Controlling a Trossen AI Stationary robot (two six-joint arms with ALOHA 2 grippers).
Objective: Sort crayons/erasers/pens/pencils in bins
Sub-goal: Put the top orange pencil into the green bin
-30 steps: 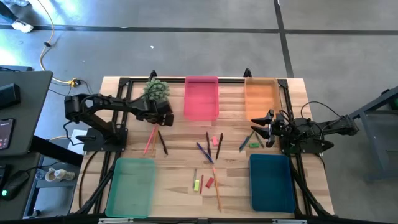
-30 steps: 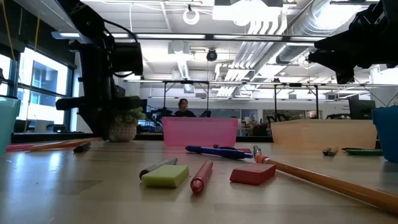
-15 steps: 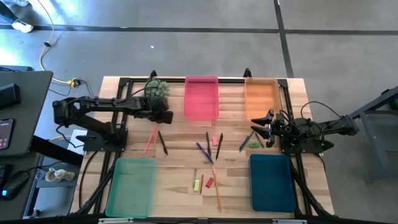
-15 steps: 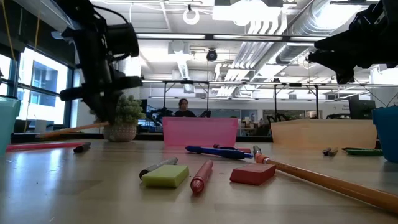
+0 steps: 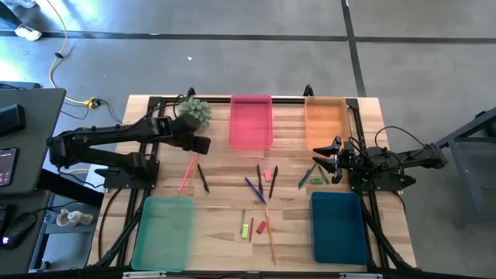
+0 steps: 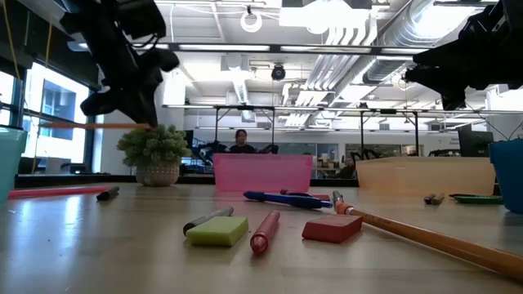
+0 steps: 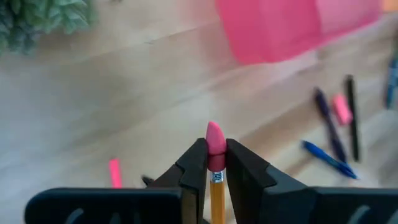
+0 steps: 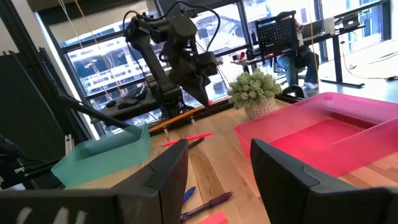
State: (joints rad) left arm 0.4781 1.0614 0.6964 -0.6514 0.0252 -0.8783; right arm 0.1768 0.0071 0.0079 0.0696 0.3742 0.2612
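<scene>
Above the table's left half in the high view, the left gripper (image 5: 203, 144) hangs just left of the pink bin (image 5: 251, 122) and beside the small potted plant (image 5: 195, 111), its fingers pinched on an orange pencil (image 7: 216, 190) whose pink eraser tip pokes out between them in the left wrist view; the low view shows that pencil lifted clear of the wood, level, at upper left of the frame (image 6: 114, 125). At the right side of the high view, the right gripper (image 5: 329, 161) waits high over the table between the orange bin (image 5: 325, 122) and the dark blue bin (image 5: 339, 227), fingers spread and holding nothing. On the wood lie a pink pencil (image 5: 187, 174) and a dark stick just right of it, left of centre. A cluster of purple and blue pens (image 5: 254, 188) lies at centre with a pink eraser (image 5: 268, 175). Lower in the frame lie a yellow-green eraser (image 5: 245, 229), a red eraser (image 5: 261, 227) and a long orange pencil (image 5: 270, 236). A green eraser (image 5: 316, 180) rests near the right gripper. The pale green bin (image 5: 163, 232) sits at lower left.
</scene>
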